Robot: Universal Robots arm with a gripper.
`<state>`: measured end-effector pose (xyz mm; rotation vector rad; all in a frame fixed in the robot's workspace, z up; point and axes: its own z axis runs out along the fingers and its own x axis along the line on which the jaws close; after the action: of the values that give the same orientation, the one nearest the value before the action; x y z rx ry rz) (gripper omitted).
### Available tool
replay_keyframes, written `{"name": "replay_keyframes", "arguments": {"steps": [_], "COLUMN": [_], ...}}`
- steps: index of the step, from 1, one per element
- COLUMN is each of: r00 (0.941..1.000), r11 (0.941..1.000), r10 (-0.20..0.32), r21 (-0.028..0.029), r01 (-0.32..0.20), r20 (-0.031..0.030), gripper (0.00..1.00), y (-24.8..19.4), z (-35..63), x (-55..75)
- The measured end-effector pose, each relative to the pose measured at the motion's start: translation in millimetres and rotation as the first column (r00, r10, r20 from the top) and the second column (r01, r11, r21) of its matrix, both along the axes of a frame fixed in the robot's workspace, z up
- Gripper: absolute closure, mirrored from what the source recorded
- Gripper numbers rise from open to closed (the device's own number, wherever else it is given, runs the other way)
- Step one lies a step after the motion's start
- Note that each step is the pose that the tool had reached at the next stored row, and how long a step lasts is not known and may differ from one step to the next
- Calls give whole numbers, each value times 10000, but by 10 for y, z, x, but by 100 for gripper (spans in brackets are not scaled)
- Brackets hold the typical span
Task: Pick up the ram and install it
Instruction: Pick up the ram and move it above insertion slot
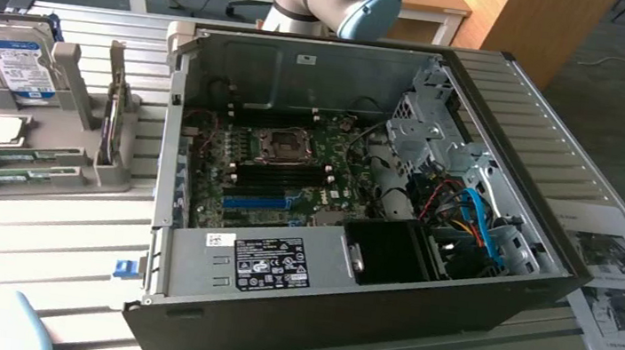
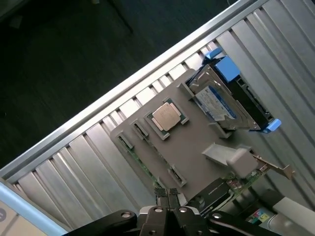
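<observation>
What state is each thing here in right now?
computer case: open, side panel off, lying on its side.
ram: lying in the grey holder, not gripped.
hard drive: standing on edge in the grey holder.
processor chip: lying flat in the grey holder.
gripper: shut, empty, over the grey holder.

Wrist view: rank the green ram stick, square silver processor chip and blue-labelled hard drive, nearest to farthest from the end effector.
1. Green ram stick, grey holder edge, by the end effector.
2. Square silver processor chip, mid-holder.
3. Blue-labelled hard drive, holder's far end.
</observation>
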<state>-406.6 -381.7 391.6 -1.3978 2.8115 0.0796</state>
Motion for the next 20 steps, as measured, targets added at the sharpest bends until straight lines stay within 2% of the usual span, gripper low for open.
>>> {"name": "replay_keyframes", "arguments": {"steps": [5, 10, 13, 16, 20], "r00": [9973, 9874, 9773, 9646, 9426], "r11": [9973, 9874, 9773, 9646, 9426], "r10": [740, 1580, 2117, 2639, 3340], "r21": [1, 0, 0, 0, 0], "r01": [-740, -1580, -2117, -2639, -3340], "r20": [0, 1, 0, 0, 0], "gripper": [91, 91, 91, 91, 91], "y": [0, 0, -1, 0, 0], "z": [0, 0, 0, -1, -1], "x": [0, 0, 0, 1, 0]}}
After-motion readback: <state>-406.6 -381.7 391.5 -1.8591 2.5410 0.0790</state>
